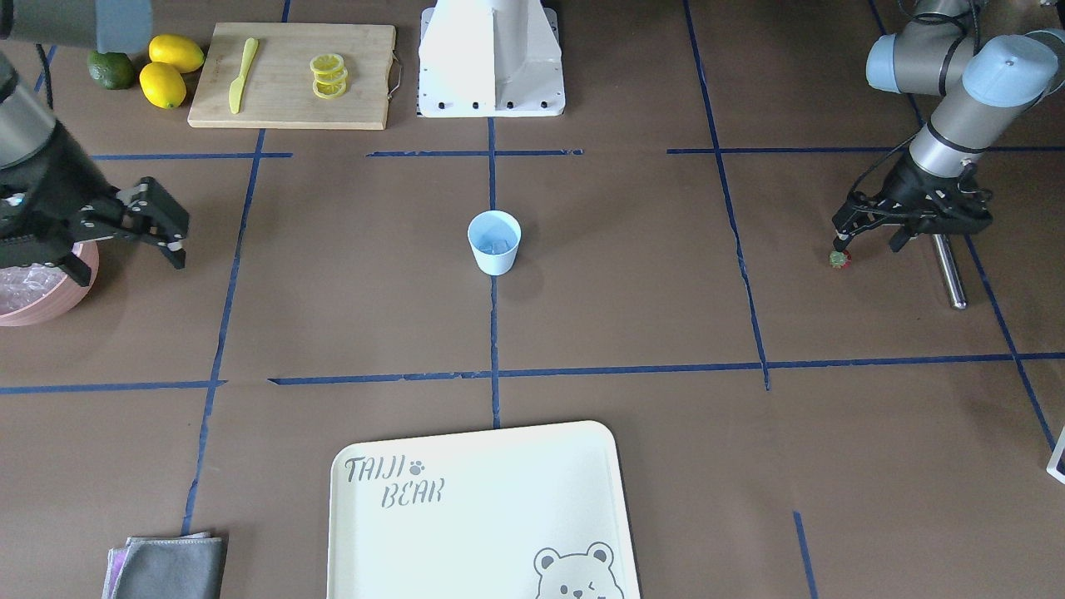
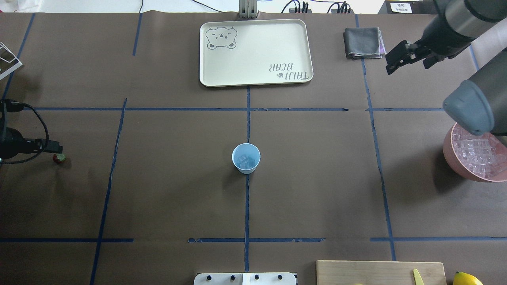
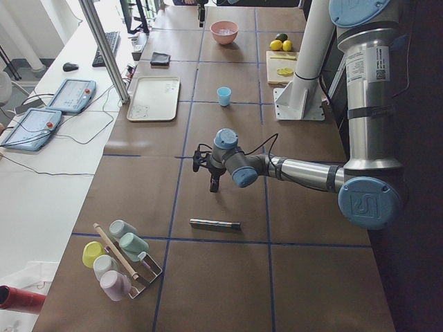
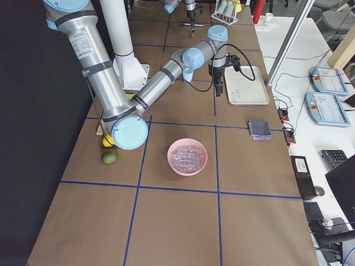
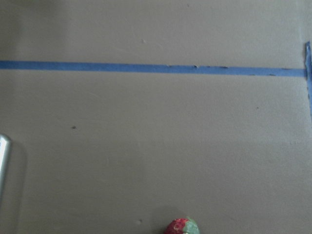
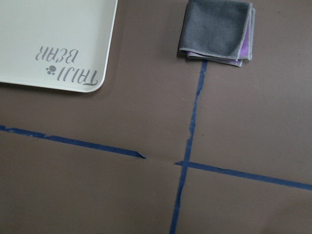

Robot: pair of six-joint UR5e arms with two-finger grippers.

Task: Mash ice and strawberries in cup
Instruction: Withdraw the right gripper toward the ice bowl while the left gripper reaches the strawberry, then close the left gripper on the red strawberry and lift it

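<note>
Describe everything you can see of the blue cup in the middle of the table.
The cup is small, light blue, tapered toward its base and handleless, and it looks like plastic. It stands upright and open-topped at the middle of the table, on a strip of blue tape. A few clear ice cubes lie inside. Only the table and the ice touch it.

Bright, even room light, soft faint shadows beside the cup (image 2: 246, 158) and pink bowl (image 2: 449, 157) on the matte brown tabletop (image 2: 158, 190), left wrist view blurred and soft, overhead and front views sharp.
</note>
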